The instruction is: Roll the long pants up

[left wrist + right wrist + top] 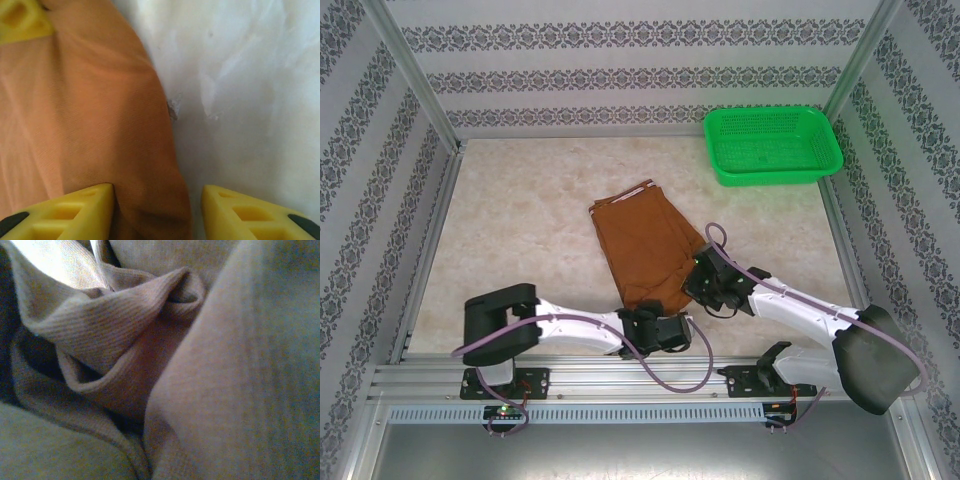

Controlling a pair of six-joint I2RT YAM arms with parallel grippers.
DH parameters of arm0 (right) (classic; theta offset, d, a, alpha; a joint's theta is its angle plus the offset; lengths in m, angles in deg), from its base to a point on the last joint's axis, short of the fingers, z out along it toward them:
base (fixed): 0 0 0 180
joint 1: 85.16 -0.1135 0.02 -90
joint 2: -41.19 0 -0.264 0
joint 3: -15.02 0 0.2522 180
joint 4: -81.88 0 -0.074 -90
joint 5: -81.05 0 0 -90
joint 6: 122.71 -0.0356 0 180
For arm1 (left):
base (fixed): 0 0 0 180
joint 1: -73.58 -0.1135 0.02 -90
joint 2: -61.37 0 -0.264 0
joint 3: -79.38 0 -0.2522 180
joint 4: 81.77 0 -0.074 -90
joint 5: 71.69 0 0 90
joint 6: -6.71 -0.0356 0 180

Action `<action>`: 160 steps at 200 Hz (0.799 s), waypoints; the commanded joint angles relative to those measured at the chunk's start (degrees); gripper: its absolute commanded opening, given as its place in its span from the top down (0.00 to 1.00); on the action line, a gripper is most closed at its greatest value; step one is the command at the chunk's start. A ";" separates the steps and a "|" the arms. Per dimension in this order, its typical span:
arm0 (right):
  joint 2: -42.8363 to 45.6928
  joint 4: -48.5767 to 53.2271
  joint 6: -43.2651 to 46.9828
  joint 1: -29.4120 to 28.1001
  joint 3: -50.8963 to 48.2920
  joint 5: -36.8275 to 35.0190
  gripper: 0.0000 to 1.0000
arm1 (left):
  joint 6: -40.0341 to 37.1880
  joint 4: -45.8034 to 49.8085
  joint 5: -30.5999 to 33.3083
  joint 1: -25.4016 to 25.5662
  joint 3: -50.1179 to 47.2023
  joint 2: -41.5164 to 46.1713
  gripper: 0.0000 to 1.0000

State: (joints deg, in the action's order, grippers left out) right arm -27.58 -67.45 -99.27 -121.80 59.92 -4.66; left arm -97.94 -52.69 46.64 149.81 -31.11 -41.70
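Lying folded on the table (520, 240), the long pants (645, 245) sat mid-table, well apart from the green basket (772, 145) at the far right. L gripper (645, 312) stood released at their near end, cloth edge btwn its jaws. R gripper (695, 282) was clenched on bunched cloth at the near-right corner.

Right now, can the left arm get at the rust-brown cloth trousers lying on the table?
Probably yes: the left gripper sits open at the near edge of the trousers, cloth between its yellow fingers.
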 commanded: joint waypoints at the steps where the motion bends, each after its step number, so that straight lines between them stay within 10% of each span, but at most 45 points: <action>1: 0.59 0.89 -0.59 -0.68 -1.08 0.68 1.00 | -1.29 -3.36 1.84 -2.06 0.44 -5.77 0.51; 47: 1.45 -0.14 -0.68 -0.62 -1.44 2.20 1.00 | 1.58 -5.35 2.47 -8.17 2.54 -12.92 0.57; 72: 2.38 0.15 -0.67 -0.52 -1.54 2.29 1.00 | 1.83 -5.25 5.18 -11.53 3.80 -16.30 0.95; 94: 3.90 1.16 -0.53 -0.23 -1.74 1.83 1.00 | 1.86 -2.31 3.21 -13.27 4.50 -17.40 1.00; 160: 4.13 4.56 4.89 5.56 0.20 1.72 1.00 | 12.69 19.34 -31.58 -11.67 12.81 0.35 1.00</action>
State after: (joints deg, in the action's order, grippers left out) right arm -22.97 -68.76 -99.67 -117.61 59.24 -5.16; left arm -94.90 -47.75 33.60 139.80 -22.20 -45.13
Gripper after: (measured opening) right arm 0.145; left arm 0.100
